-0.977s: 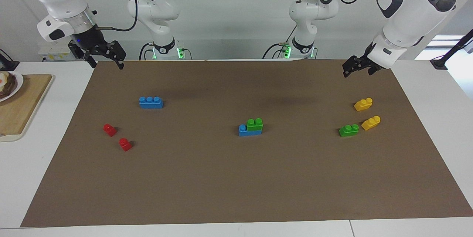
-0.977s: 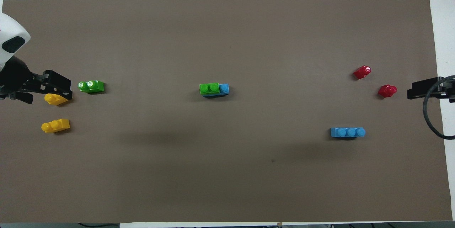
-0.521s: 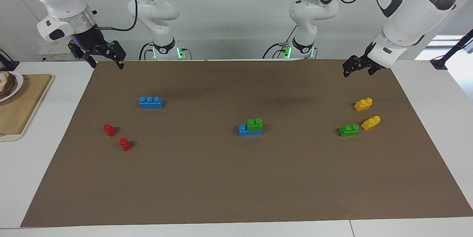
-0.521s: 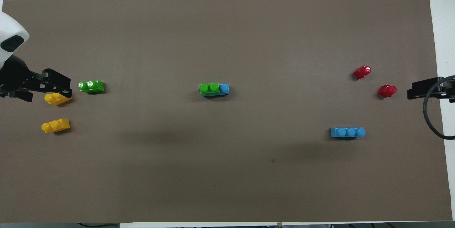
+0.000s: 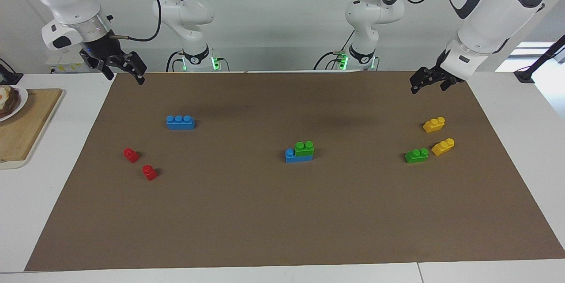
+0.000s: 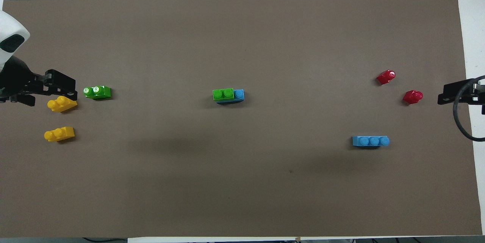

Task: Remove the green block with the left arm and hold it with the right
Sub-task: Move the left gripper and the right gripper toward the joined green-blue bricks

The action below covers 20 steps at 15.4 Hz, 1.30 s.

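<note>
At mat centre, green block (image 5: 304, 148) sits on blue brick (image 5: 292, 156), covering two studs. Left gripper (image 5: 424, 81) and right gripper (image 5: 122, 69) hang over mat's short ends, fingers spread, empty. Only facing view shows cutting board (image 5: 26, 125); overhead crops both arms.

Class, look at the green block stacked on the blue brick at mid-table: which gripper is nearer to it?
Left. The left gripper hangs toward its own end, above the yellow bricks; the right gripper hangs at the mat's other end, farther from the green block.
</note>
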{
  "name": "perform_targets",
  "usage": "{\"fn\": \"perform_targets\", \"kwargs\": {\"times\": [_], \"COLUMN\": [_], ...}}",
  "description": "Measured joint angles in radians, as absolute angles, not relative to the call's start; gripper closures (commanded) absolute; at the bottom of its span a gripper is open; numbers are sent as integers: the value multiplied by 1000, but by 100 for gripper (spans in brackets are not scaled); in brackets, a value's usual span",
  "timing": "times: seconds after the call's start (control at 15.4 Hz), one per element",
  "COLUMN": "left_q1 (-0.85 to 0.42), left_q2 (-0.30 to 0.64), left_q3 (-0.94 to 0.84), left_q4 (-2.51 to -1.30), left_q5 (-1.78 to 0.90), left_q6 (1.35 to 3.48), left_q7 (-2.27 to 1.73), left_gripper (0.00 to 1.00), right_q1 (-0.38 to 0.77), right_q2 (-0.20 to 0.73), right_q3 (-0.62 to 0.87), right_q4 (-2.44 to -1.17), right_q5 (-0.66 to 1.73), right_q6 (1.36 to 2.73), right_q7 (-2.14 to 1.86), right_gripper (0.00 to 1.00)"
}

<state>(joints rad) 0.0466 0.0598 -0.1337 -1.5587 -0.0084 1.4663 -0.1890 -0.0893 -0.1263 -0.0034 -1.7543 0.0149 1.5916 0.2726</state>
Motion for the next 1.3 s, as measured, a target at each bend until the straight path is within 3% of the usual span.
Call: {"fn": "perform_targets", "kwargs": {"times": [0.59,1.04,1.3], "left_q1": [41,-19,-83], "left_q2": [71,113,154], "left_q3": [-211,-213,-214], "left_q4": [-1607,-1614,-1616], "left_q5": [-47,-48,-48], "left_q6": [1553,1642,1717], "left_q7": [-610,-1135,-1464], "left_gripper": [0,0,0], "right_q1": [-85,-87,-73], "right_q2": [-118,-53,-9], "right_q3": [10,6,9], "right_q4": [-1799,-1872,-1924], "right_q5": [224,439,533], "right_q6": [1592,1598,1668], "right_q7": [958,1178,1262], "right_gripper": [0,0,0]}}
